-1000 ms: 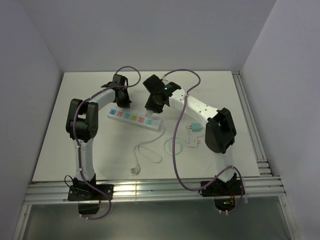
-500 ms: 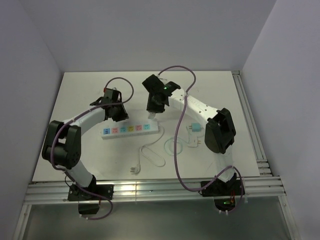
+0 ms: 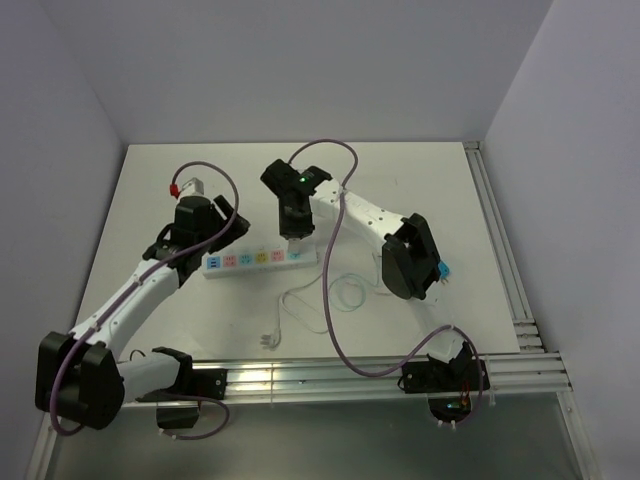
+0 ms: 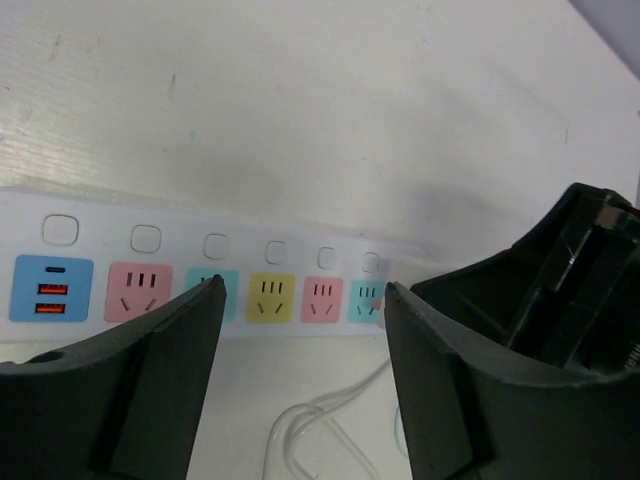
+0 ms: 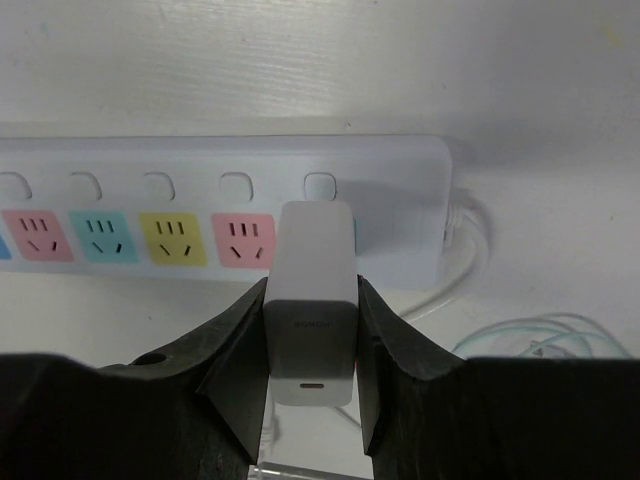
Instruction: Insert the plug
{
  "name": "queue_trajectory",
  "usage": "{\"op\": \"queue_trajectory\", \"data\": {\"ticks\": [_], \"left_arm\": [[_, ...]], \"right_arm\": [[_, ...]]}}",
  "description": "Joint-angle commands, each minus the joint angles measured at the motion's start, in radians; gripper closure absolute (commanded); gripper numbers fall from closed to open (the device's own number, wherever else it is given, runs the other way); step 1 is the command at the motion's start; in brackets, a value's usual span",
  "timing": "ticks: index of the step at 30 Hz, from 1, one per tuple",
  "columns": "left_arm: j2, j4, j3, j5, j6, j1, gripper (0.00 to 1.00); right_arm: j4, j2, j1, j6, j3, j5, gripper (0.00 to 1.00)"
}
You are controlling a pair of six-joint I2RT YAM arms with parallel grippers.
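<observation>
A white power strip [image 3: 250, 259] with coloured sockets lies across the middle of the table. My right gripper [image 3: 296, 240] is shut on a white plug [image 5: 312, 290], held upright over the socket at the strip's [image 5: 200, 165] right end. Whether its prongs are in cannot be seen. My right gripper's fingers [image 5: 240, 340] clamp the plug's two sides. My left gripper [image 4: 302, 290] hangs open above and just behind the strip [image 4: 290, 262], with nothing between its fingers. From above, the left gripper [image 3: 222, 236] is at the strip's left end.
The strip's white cable [image 3: 290, 305] runs toward the near edge and ends in a plug [image 3: 267, 341]. A thin teal cable loop [image 3: 348, 296] lies right of it. A small teal adapter [image 3: 441, 272] peeks out behind the right arm's elbow.
The left gripper has opened and risen off the strip after pushing it nearer and level. The right gripper has carried the plug left and down onto the strip's right end.
</observation>
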Motion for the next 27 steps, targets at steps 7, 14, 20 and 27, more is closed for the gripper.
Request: {"op": "queue_trajectory", "data": {"ticks": [7,14,20,27], "left_arm": [[-0.184,0.119,-0.114,-0.115,-0.064,-0.018,0.24],[-0.232,0.149,-0.160,-0.135,-0.069,-0.016,0.26],[-0.262,0.118,-0.149,-0.161,-0.067,-0.018,0.27],[-0.356,0.185,-0.226,-0.143,-0.064,-0.020,0.28]], "right_arm": [[-0.099,0.027,0.006,-0.047,0.129,0.012,1.00],[-0.129,0.080,0.005,-0.073,0.191,0.001,1.00],[-0.108,0.072,0.005,-0.059,0.149,-0.017,1.00],[-0.097,0.089,0.003,-0.051,0.152,-0.029,1.00]]}}
